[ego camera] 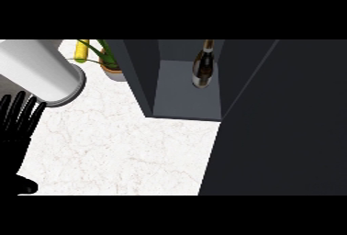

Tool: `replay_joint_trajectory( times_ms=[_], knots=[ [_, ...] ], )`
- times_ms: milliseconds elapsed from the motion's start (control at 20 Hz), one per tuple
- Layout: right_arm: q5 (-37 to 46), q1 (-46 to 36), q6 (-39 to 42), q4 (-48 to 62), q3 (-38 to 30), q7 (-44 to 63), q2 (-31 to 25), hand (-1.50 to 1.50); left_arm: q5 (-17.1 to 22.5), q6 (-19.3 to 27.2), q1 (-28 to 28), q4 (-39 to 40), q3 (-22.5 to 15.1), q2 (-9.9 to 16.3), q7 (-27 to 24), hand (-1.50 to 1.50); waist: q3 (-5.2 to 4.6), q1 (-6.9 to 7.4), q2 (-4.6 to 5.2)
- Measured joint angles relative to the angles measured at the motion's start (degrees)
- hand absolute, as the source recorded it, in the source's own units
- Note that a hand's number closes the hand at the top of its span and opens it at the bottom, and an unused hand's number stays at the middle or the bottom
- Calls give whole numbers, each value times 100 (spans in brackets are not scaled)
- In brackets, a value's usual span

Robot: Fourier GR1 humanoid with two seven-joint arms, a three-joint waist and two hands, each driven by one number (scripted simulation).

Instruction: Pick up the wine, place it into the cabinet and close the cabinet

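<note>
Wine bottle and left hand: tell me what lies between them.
In the head view, the cabinet's dark side wall and bare marble counter separate the wine bottle from the left hand.

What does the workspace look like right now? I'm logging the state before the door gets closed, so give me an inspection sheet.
Surface: white marbled counter, bare in the middle.
Job's things: wine bottle stands upright inside the dark cabinet; cabinet door is open, swung toward the viewer.
Clutter: white cylinder at the left; potted plant behind it, beside the cabinet.
Hands: left hand open at the left edge, resting; right hand not in view.
Cables: nothing seen.
Surroundings: nothing seen.
</note>
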Motion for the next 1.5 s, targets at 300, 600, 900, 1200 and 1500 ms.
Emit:
replay_joint_trajectory(
  times_ms=[300, 600, 900, 1200, 1500],
  knots=[
    [-274, -1160, -66, 590, 36, 734, 980, 150, 102, -148, -118, 125, 70, 89, 121, -150, -4, 99, 11],
    [-359, -2951, -484, 1619, 211, 1833, 2671, 150, 131, -233, -110, 278, 180, 130, 152, -150, 5, 37, -16],
    [-631, -4834, -1098, 3175, -65, 2222, 3515, 150, 173, -298, -98, 398, 373, 149, 208, -150, 26, -86, -31],
    [-1281, -5655, -1236, 4468, -542, 1758, 3722, 150, -1, -477, -128, 686, 548, 65, 95, -150, 37, -176, -28],
    [-1777, -5730, -996, 5378, -983, 1191, 3773, 150, -51, -638, -117, 749, 737, 25, 167, -150, 41, -227, -32]
  ],
)
